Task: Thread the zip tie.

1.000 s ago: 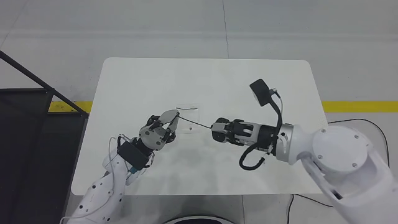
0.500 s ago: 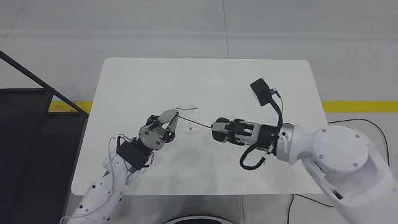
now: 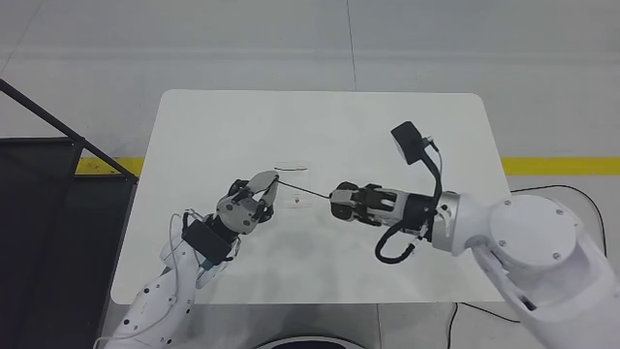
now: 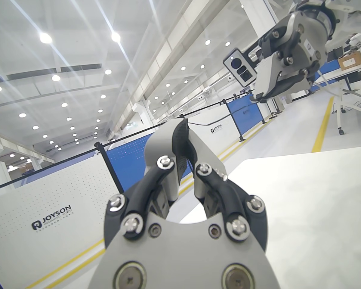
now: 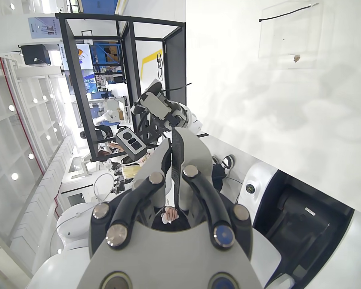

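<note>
Set against a second ago, almost nothing differs: the right gripper (image 3: 335, 201) sits only a touch off its former spot over the table (image 3: 407, 126), and the left gripper (image 4: 183, 123) is where it was. Both have their fingers pressed together, each pinching one end of the thin black zip tie (image 3: 305, 192), which spans the gap between them well above the table. Which end carries the head I cannot tell. I judge that the threading is paused at lining up, with no loop formed yet. A second zip tie (image 5: 285, 14) lies across a clear box (image 5: 288, 40) nearby. A white perforated panel (image 4: 48, 194) and blue barriers (image 4: 246, 111) bear a logo and short print, left unread here
</note>
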